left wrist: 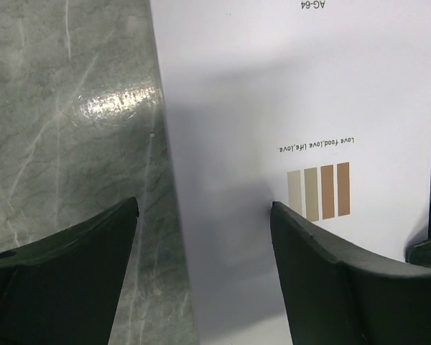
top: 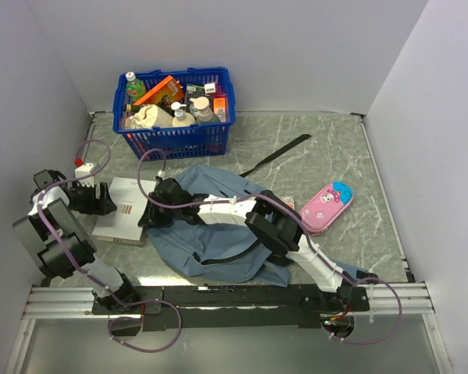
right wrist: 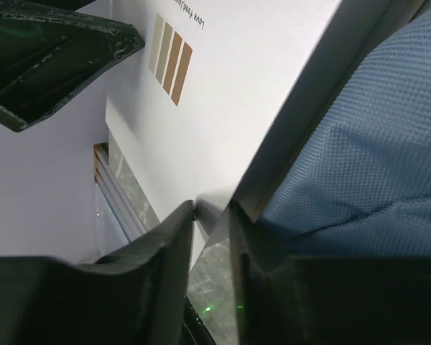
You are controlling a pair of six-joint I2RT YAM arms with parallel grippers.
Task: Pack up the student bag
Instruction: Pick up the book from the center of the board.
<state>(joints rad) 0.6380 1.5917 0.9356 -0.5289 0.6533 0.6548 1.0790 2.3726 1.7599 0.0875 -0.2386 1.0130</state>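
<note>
Where the student bag (top: 171, 241) lies: flat on the desk (top: 335, 156), centre near side, partly under the right arm.
White book (top: 123, 212): just left of the bag.
Left end effector (left wrist: 203, 207): fingers spread, straddling the book's edge.
Right end effector (right wrist: 212, 212): fingers nearly together, pinching the book's corner beside the bag fabric.
Pink pencil case (top: 326, 207): right of the bag.

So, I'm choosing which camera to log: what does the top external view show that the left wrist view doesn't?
Only top external: the blue basket, pink pencil case, and the student bag plainly. Only left wrist: the printed slogan and AG-64 code. Both: the white book, its brown stripes, the left gripper, marble table.
</note>
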